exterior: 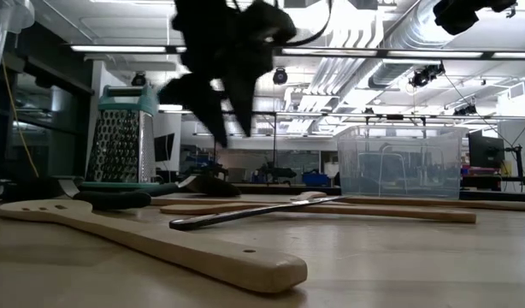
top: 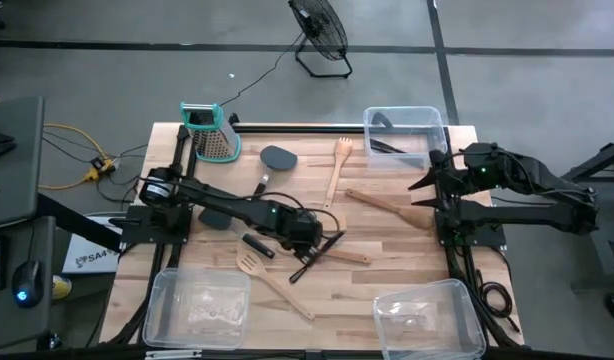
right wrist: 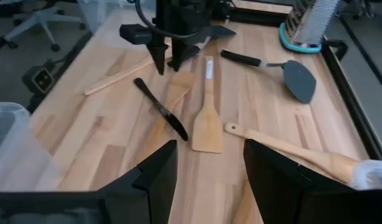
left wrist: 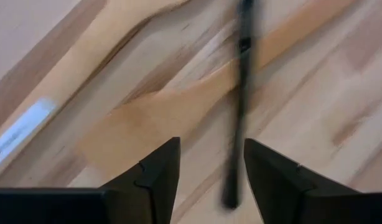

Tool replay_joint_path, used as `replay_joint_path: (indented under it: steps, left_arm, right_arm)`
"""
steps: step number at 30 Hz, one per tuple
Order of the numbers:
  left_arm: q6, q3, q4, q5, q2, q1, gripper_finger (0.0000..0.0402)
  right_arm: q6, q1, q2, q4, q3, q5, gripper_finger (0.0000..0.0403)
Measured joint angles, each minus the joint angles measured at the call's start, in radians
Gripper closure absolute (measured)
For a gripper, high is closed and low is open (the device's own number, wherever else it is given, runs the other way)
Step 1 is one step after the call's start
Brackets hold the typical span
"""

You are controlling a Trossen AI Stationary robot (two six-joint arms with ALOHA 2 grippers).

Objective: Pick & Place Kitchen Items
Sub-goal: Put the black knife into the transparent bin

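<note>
near the centre of the frame, on the desk, a thin black-handled tool lies across a wooden spatula. left gripper hovers just above it, fingers spread, gripping nothing. right gripper waits at right edge, fingers released.

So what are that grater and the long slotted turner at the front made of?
The box grater looks like shiny perforated metal, with a teal top that seems plastic. The slotted turner looks like pale, unvarnished wood: matte, with faint grain along its handle.
</note>
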Motion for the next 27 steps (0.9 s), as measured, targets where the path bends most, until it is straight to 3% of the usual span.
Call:
replay_joint_path:
  steps: [7,15,27]
  left_arm:
    - [-0.093,0.020,0.008,-0.002,0.033,0.000,0.0229]
    - [-0.095,0.017,-0.005,-0.009,0.033,0.000,0.0229]
    - [0.020,0.016,0.112,0.007,0.086,-0.041,0.0229]
  right_arm:
    - [-0.001,0.000,0.000,-0.033,0.000,0.026,0.0227]
    - [0.001,0.000,0.000,-0.037,0.000,0.023,0.0227]
    - [0.008,0.000,0.001,-0.039,0.000,0.021,0.0227]
